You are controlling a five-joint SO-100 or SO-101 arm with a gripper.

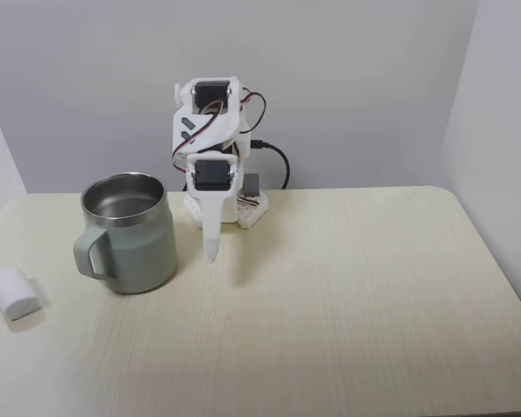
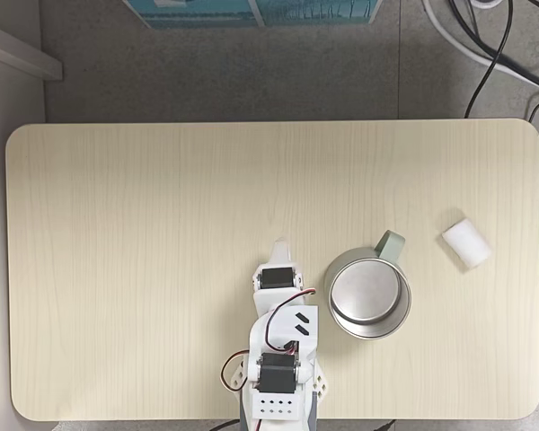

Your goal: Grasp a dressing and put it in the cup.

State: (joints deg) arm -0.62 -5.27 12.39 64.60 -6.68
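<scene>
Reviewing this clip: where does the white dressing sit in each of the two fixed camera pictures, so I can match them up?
Fixed view facing the arm: the dressing lies at the far left table edge, left of the cup, on its handle side.
Fixed view from above: the dressing lies near the right table edge, up and right of the cup.
Shared landmark: the cup's handle points toward the dressing in both fixed views.

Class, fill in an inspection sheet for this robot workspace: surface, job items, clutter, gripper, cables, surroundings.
Surface: pale wood-grain table, bare apart from the items below.
Job's things: dressing lies on the table, apart from the cup; the cup is upright and empty.
Clutter: nothing seen.
Grippers: gripper points down beside the cup, shut, holding nothing.
Cables: black cables on the floor; red and black wires on the arm.
Surroundings: grey wall, grey floor.
</scene>
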